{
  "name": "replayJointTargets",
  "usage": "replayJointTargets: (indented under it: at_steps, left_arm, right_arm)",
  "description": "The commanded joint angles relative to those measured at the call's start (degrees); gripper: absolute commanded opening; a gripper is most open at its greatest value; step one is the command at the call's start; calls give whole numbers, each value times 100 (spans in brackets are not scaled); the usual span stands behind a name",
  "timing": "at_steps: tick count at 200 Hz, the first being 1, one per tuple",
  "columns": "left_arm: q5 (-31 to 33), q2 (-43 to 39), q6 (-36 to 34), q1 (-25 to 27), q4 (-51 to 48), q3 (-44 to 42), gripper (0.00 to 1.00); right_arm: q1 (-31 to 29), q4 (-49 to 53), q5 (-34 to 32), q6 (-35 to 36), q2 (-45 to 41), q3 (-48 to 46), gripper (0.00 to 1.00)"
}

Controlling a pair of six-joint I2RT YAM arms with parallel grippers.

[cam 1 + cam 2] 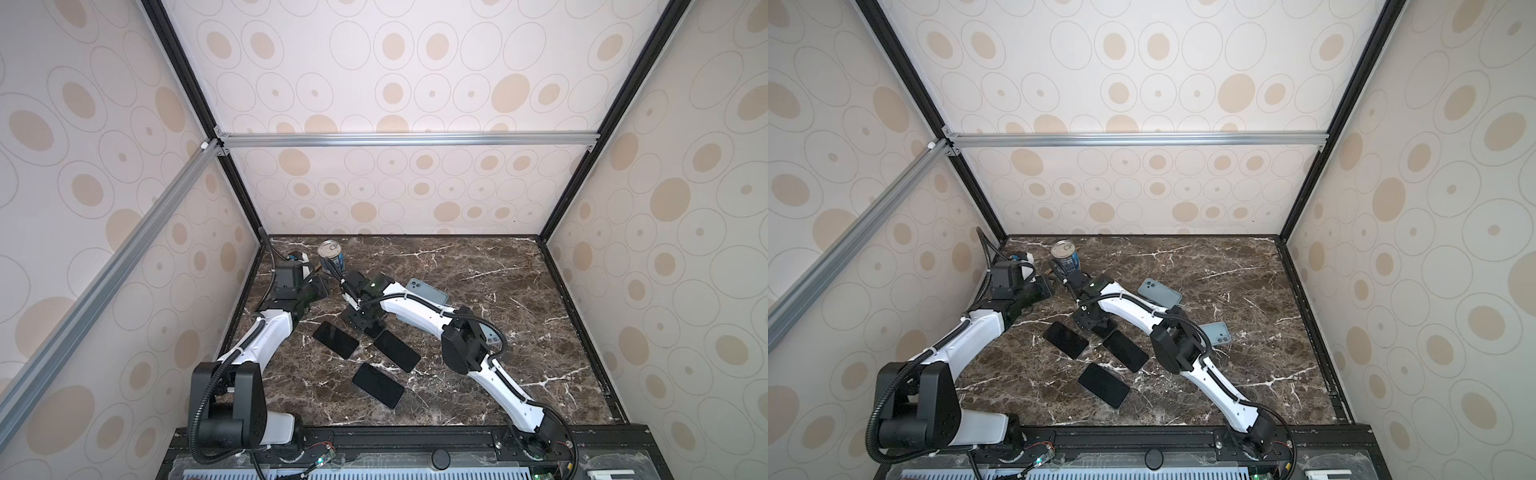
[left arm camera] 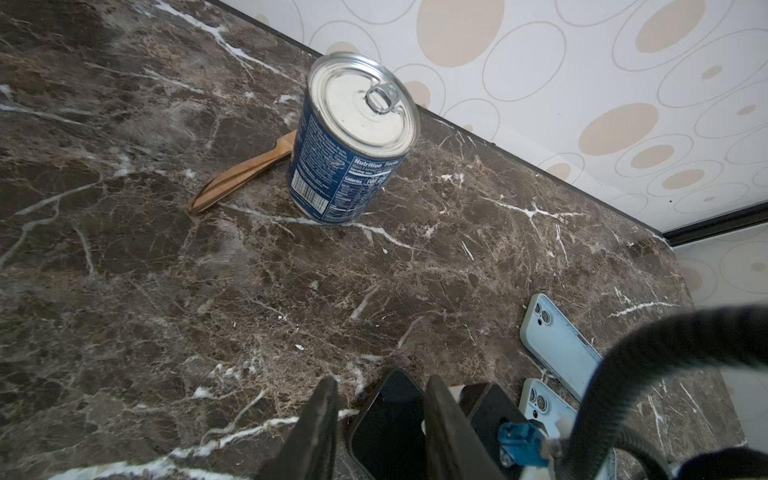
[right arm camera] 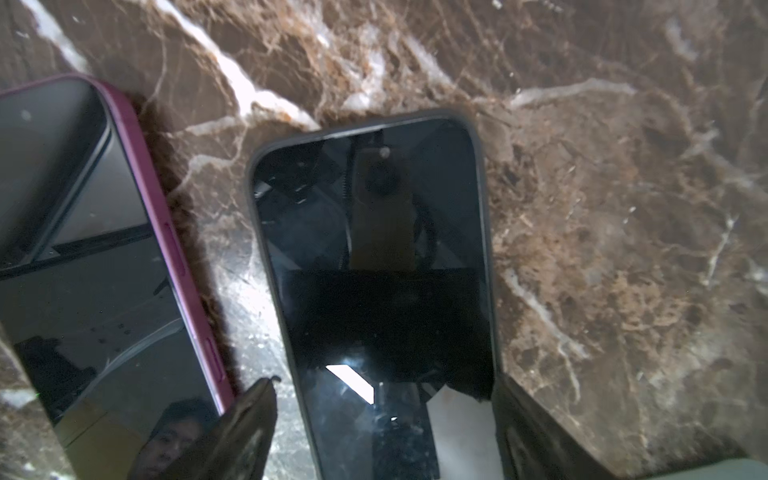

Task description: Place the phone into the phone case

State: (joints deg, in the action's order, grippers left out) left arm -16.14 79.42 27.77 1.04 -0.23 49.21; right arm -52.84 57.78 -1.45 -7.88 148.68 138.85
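My right gripper (image 3: 384, 415) is open and low over the marble table (image 1: 478, 374), its fingers on either side of a black phone (image 3: 374, 270) with a dark rim; a strip of marble shows between one finger and the phone. In both top views this gripper (image 1: 365, 326) reaches across the middle. Two light blue phone cases (image 1: 428, 291) (image 1: 492, 334) lie backs up behind the right arm. My left gripper (image 2: 384, 415) hovers near the can, fingers apart and holding nothing; a dark phone (image 2: 390, 424) on the table shows between them.
Three more black phones (image 1: 336, 339) (image 1: 396, 350) (image 1: 378, 385) lie face up mid-table; one has a magenta rim (image 3: 178, 270). A blue can (image 2: 353, 141) stands at the back left with a wooden utensil (image 2: 241, 174) beside it. Patterned walls enclose the table.
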Motion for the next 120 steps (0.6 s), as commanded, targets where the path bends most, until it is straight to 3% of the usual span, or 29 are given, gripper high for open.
replayJointTargets:
  at_steps: [1,33,85,97,105,120]
  left_arm:
    - [-47,50,-35,-76,23,36,35]
    - [-56,73,-26,-108,23,27,36]
    - [-74,125,-1,-207,38,27,35]
    - [-99,148,8,-209,40,26,35]
    - [-103,151,9,-209,40,25,35]
    - [-106,170,9,-218,54,18,35]
  right_arm:
    - [-16,323,-208,129,416,30,83]
    - [-15,380,-411,130,478,105,83]
    - [-62,160,-408,145,-110,-22,84]
    - [-69,113,-408,178,-207,-32,86]
    - [-82,67,-430,217,-251,-62,97]
    - [-92,39,-498,260,-264,-102,99]
